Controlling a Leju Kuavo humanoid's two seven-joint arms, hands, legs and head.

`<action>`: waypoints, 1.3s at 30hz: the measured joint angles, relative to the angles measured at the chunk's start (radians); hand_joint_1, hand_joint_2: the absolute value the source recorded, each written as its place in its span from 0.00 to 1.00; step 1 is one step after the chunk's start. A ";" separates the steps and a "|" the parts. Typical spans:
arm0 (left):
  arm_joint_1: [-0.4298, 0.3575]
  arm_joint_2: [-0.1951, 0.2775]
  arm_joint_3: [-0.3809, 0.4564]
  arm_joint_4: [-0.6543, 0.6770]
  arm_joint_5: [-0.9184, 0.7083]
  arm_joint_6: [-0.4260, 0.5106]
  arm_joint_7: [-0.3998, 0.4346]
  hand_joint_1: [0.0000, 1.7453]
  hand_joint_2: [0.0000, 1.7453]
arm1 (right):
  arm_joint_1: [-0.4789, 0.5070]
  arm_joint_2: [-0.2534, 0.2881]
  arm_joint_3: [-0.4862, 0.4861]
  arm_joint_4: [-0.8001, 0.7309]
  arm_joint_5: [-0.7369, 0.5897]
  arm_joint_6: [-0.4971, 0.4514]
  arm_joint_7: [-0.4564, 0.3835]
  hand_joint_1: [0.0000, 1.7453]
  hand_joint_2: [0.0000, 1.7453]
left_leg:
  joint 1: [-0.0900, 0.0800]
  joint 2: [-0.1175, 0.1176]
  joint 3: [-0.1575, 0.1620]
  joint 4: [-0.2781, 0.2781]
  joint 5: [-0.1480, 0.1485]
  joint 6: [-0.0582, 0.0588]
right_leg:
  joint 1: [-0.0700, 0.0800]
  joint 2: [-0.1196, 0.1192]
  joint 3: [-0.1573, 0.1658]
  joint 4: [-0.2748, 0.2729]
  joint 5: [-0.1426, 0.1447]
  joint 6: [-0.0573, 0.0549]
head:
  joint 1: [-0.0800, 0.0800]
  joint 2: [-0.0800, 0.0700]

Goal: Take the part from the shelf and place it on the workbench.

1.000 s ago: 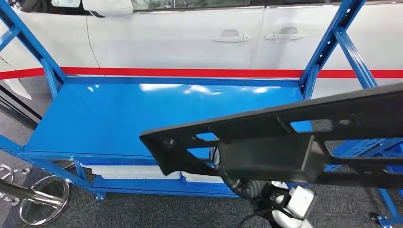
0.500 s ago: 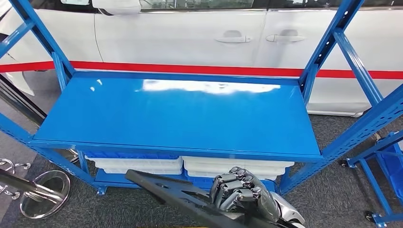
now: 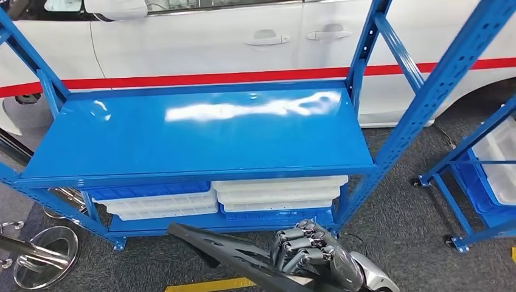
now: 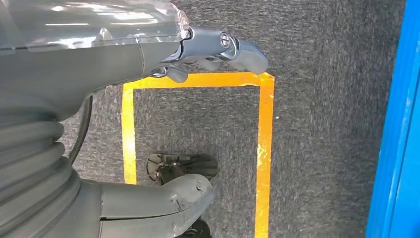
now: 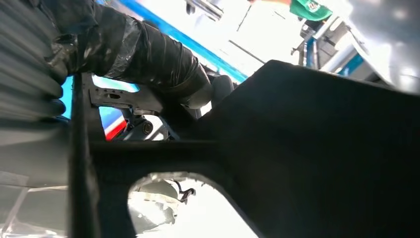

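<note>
One part [image 3: 231, 252] found clenched in our right hand [image 3: 313, 252], carried low off the shelf [image 3: 195, 131]; left hand [image 4: 218, 49] hangs released.

The part [image 3: 228, 252] is a long, flat piece of black plastic moulding with cut-out openings along it. I hold it in my right hand [image 3: 310, 255], fingers curled over its upper edge, low in front of me and above the level of the blue shelf [image 3: 195, 131]. It lies tilted, its free end reaching out to my left over the grey carpet, apart from the shelf frame. From my right wrist, the part [image 5: 317, 148] shows as a broad dark slab with a rounded opening.
</note>
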 joint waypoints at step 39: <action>0.003 -0.031 0.004 0.004 -0.005 -0.012 -0.013 0.00 1.00 | -0.004 -0.018 0.057 0.060 -0.084 0.093 0.079 1.00 1.00 | -0.002 -0.049 0.098 0.078 -0.044 0.013 | -0.008 0.024 -0.100 0.023 0.067 0.014 | 0.000 0.000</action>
